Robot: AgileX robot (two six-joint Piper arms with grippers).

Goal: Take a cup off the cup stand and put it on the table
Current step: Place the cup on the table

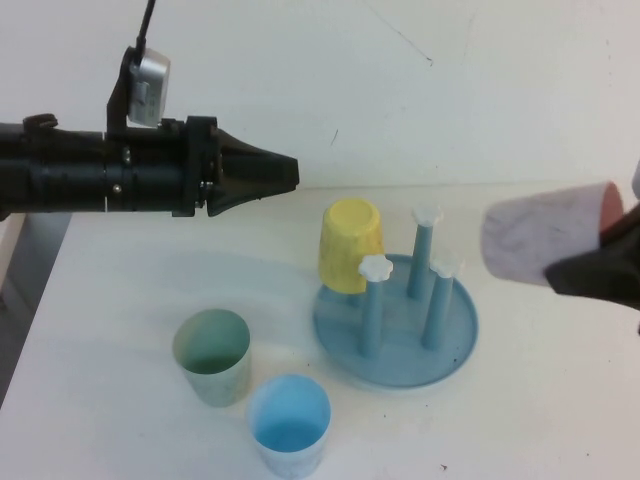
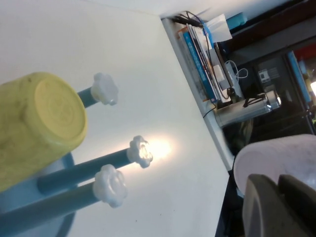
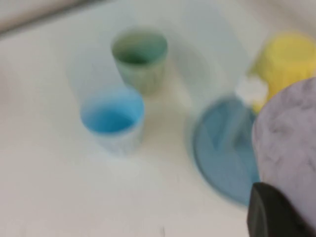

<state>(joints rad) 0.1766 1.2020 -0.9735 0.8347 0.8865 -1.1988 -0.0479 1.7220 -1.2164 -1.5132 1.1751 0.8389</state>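
The right gripper (image 1: 600, 262), at the right edge above the bench (image 1: 120, 330), has its jaws clamped on the cup (image 1: 545, 238). The pale pink-white cup lies on its side in the air, mouth toward the gripper, just right of the cup stand (image 1: 397, 322) and clear of its pegs. The left gripper (image 1: 283, 176) hovers high over the bench's far left, jaws closed and empty. A yellow cup (image 1: 350, 245) sits upside down on one peg. A green cup (image 1: 212, 356) and a blue cup (image 1: 289, 424) stand upright near the stand, apparently just apart.
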